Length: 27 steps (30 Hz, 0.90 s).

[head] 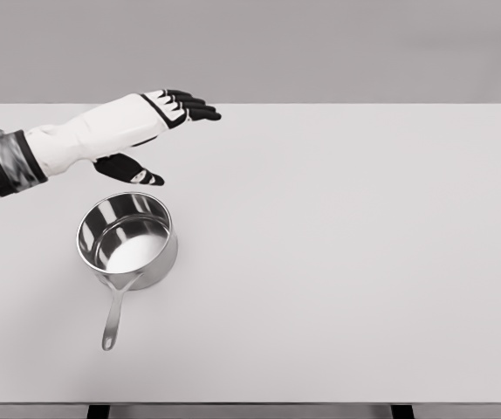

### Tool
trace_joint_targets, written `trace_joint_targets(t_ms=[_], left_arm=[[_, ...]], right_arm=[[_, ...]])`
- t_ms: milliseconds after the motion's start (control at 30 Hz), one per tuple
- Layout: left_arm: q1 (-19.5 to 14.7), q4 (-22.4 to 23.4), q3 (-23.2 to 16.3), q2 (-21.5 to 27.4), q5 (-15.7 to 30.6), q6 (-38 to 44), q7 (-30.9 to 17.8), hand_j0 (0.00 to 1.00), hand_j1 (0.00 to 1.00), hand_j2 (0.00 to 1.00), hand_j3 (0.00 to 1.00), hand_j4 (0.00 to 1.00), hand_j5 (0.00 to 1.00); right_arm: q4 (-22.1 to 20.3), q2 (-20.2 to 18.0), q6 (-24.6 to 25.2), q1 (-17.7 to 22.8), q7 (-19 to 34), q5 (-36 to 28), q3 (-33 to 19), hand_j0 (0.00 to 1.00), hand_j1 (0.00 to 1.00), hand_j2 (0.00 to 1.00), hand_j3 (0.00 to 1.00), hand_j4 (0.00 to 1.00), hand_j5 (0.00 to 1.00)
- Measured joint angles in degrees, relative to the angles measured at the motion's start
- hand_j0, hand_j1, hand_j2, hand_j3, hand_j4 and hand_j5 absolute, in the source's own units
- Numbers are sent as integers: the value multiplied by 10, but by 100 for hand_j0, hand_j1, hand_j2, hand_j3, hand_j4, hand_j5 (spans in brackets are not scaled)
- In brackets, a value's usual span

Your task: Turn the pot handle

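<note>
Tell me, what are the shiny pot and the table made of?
The pot looks like polished metal, probably steel: its walls and inside mirror light and dark like a spoon does. Its long handle seems to be the same bright metal. The table is plain white and matte, with no reflections; that could be painted wood or plastic, and the picture can't settle which.

White arm, black-tipped hand

The left arm [67, 140] wears a smooth white shell — glossy, tapering toward the wrist — broken near the picture's left edge by a black band with a grey metallic ring set in it. The left hand [159, 118] has a white back edged with black trim; its fingers [200, 108] are black, and the thumb shows small white patches.
</note>
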Motion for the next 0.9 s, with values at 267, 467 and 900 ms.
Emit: trace_joint_targets(t_ms=[267, 467, 900], left_arm=[[-11, -7, -66, -7, -16, -73, -12, 100, 100, 100, 100, 100, 100], [-57, -8, -104, -12, -18, -135, -46, 100, 100, 100, 100, 100, 100], [-61, -8, -212, 23, -19, -145, -53, 100, 100, 100, 100, 100, 100]], right_arm=[[5, 0, 4, 9, 1, -1, -1, 100, 100, 100, 100, 100, 100], [6, 0, 4, 9, 1, -1, -1, 100, 100, 100, 100, 100, 100], [6, 0, 4, 9, 0, -1, -1, 100, 100, 100, 100, 100, 100]])
